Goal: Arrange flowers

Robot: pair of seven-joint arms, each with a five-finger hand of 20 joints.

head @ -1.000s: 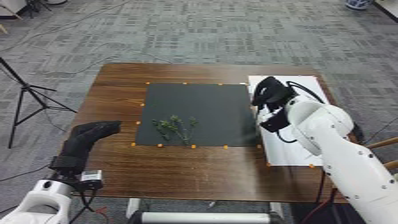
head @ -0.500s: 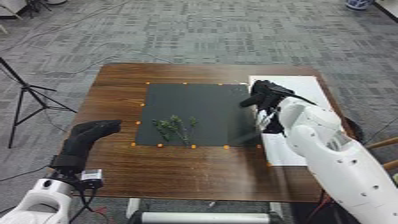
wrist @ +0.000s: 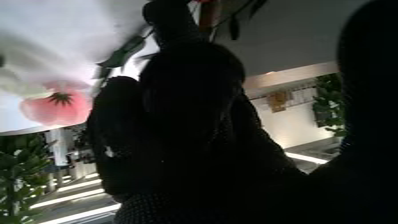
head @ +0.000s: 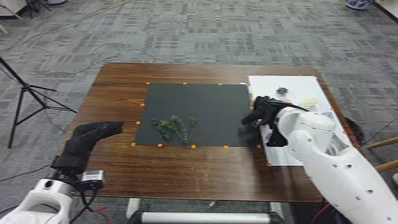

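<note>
Left of the right hand (head: 265, 112) lie green sprigs (head: 175, 120).

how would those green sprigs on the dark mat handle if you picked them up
The sprigs would probably feel light, given their thin stems. They may snag on each other, lying so close, but their branching tops should keep them from rolling.

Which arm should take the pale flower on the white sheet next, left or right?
Right, I'd say. The right hand is at the white sheet, close to the pale flower; the left hand is on the other side of the dark mat.
</note>
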